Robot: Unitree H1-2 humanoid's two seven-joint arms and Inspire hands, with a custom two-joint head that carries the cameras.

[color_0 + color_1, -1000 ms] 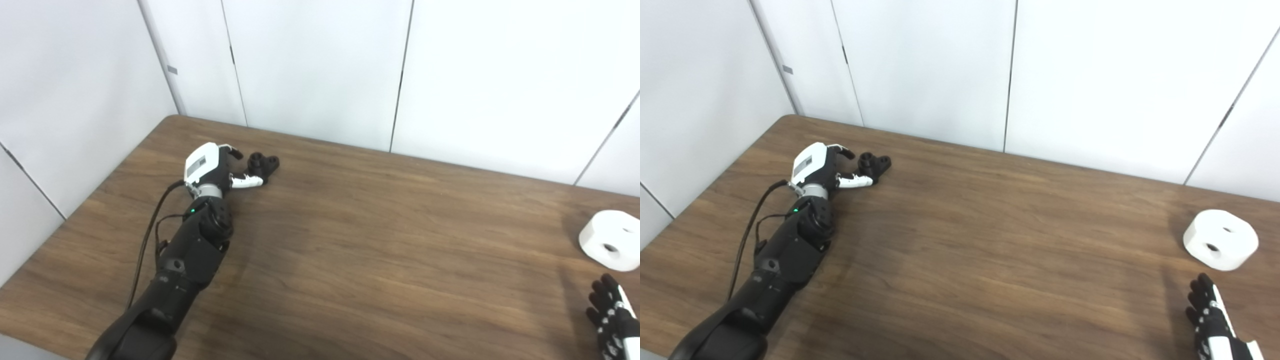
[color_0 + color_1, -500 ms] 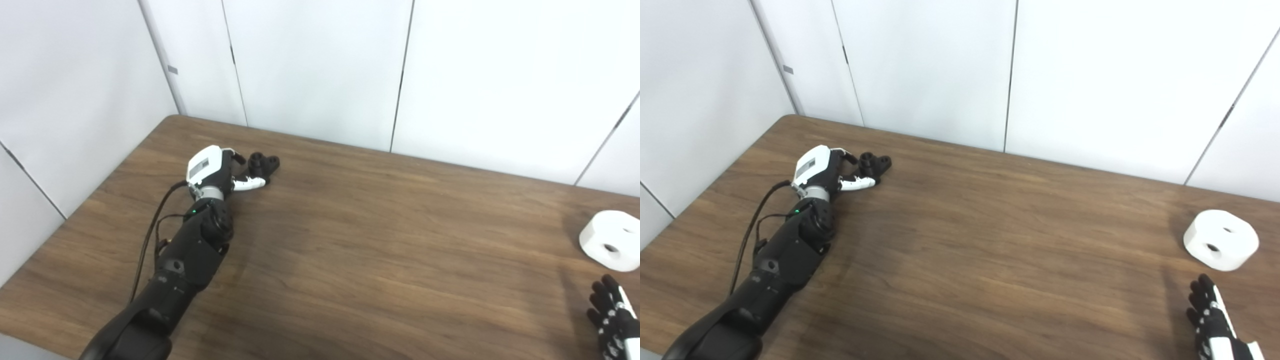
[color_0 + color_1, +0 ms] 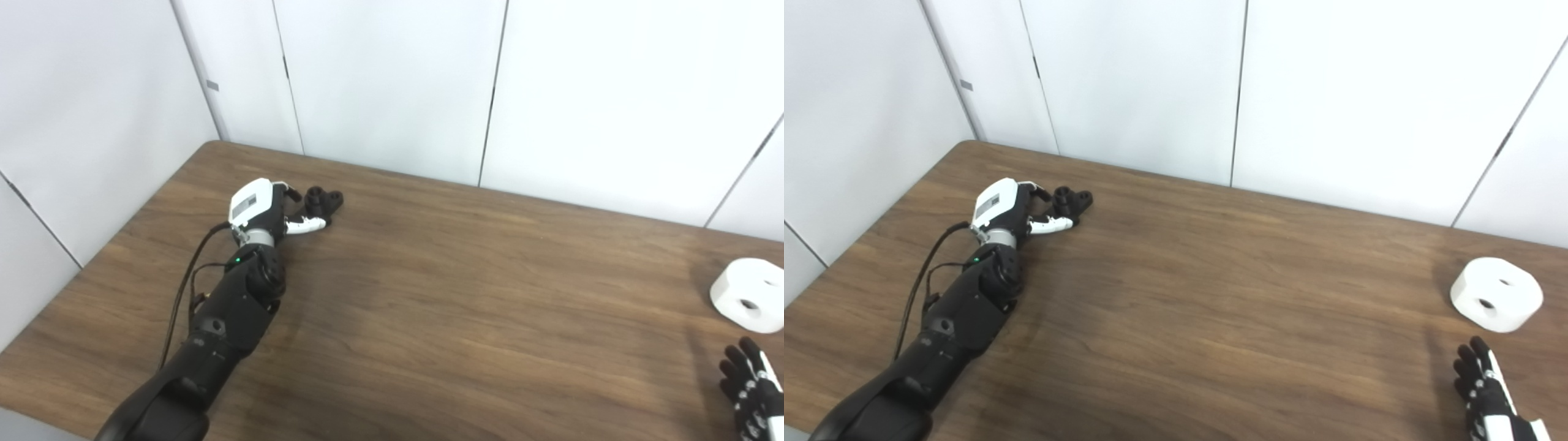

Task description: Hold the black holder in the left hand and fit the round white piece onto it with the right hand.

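Left hand (image 3: 260, 205) is still at the black holder (image 3: 323, 201), barely changed since a second ago, upper left of frame on the wooden table (image 3: 465, 294); fingers partly curled at it, thumb touching, grasp not confirmed. Right hand (image 3: 1488, 395) barely changed at lower right, fingers spread, holding nothing. Round white piece (image 3: 1496, 293) lies just above it, apart.

I get bright, even overhead light, soft shadows on the table (image 3: 465, 306). White walls (image 3: 392, 79) slightly blown out. Mild softness throughout.
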